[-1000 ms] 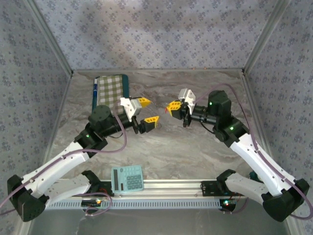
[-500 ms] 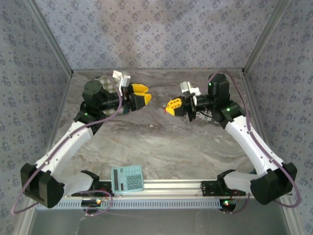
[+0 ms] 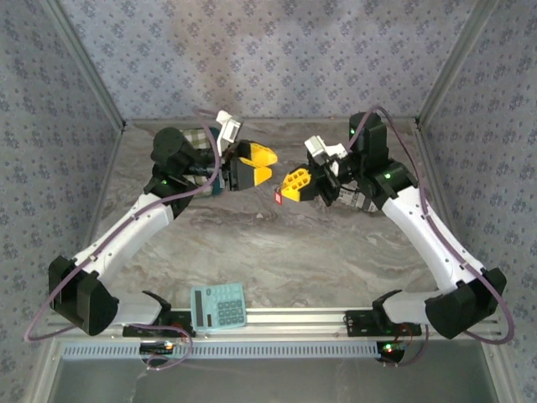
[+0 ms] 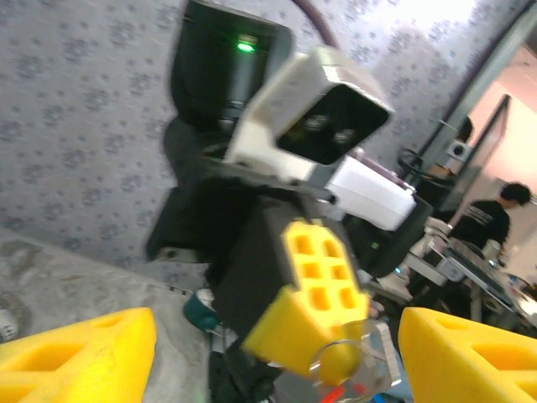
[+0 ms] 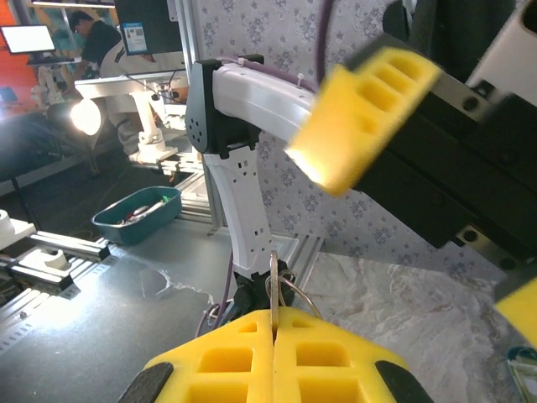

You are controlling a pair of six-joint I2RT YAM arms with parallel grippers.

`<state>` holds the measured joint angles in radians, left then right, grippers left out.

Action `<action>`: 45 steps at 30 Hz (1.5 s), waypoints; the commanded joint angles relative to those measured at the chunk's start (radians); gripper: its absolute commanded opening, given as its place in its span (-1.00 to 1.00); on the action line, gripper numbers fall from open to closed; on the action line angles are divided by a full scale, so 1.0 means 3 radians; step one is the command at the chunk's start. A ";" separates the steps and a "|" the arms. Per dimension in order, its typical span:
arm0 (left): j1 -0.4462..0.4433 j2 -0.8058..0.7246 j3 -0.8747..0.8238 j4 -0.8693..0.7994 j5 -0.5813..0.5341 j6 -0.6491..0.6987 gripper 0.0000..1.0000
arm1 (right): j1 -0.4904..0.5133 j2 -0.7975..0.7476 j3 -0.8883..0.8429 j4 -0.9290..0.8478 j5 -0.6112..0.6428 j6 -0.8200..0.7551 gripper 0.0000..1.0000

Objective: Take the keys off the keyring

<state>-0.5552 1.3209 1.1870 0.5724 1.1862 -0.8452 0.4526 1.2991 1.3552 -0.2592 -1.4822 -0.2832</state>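
Right gripper clamps tight on keyring; red keys dangle under its tips, centre frame. Left gripper gapes wide and empty, just upper-left of keys.

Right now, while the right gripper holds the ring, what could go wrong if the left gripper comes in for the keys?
1. The right gripper is shut on only a thin edge of the keyring, so a pull from the side may slide the ring out and drop it.
2. The keys are tiny and hang right at the right gripper's tip, so the open left gripper may bump that tip or close on it instead.
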 commanded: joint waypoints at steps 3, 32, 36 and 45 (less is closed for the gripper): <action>-0.0061 -0.0033 0.0066 0.0016 0.0240 -0.0034 0.38 | 0.0023 0.0066 0.0166 -0.0085 -0.0096 -0.0058 -1.00; -0.0120 -0.0208 -0.0301 -0.0214 -0.0027 0.0555 0.12 | 0.0022 0.0006 0.0045 0.0526 0.0336 0.0515 -1.00; -0.0147 -0.0189 -0.0295 -0.0185 -0.0040 0.0567 -0.05 | 0.0029 0.0021 0.0039 0.0529 0.0350 0.0515 -1.00; -0.0149 -0.0200 -0.0308 -0.0185 -0.0088 0.0611 -0.62 | 0.0036 0.0022 0.0034 0.0544 0.0389 0.0517 -1.00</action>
<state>-0.5922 1.2644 1.0924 0.4789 1.1728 -0.6746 0.4572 1.3125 1.3708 -0.1150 -1.3663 -0.1452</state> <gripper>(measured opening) 0.209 0.051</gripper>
